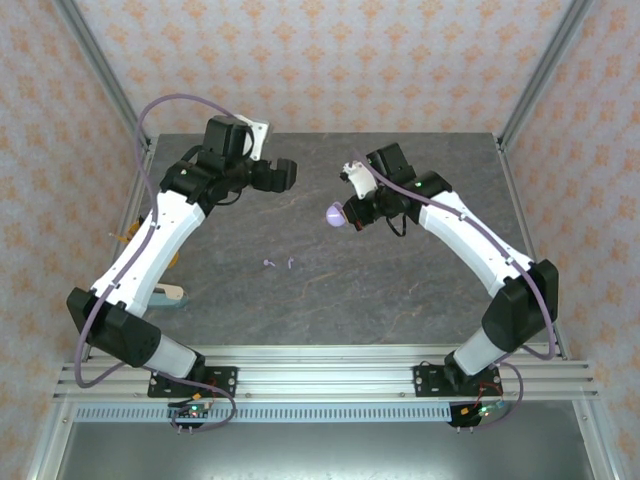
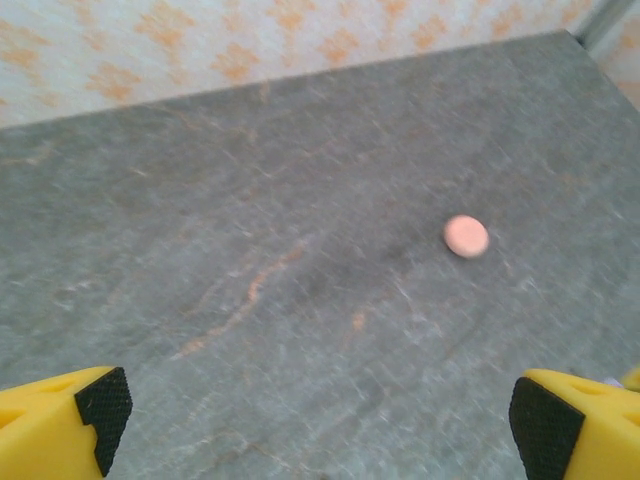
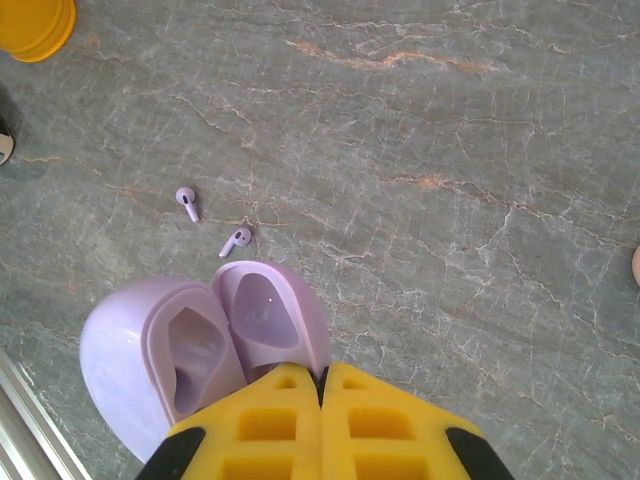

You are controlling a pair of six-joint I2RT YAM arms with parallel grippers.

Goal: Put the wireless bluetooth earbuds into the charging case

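Right wrist view: right gripper (image 3: 322,385) fingers pressed together, clamped on lid edge of one lilac charging case (image 3: 120,350), lid hinged open. Lilac earbuds (image 3: 187,203): count two, both lying loose on grey table (image 3: 450,150) beyond case, near each other, not touching; nearer earbud (image 3: 237,240) well away from lid. Left wrist view: left gripper (image 2: 320,415) fingers wide apart, nothing between them. One small round pink object (image 2: 466,236) on table ahead, blurred, identity unclear.
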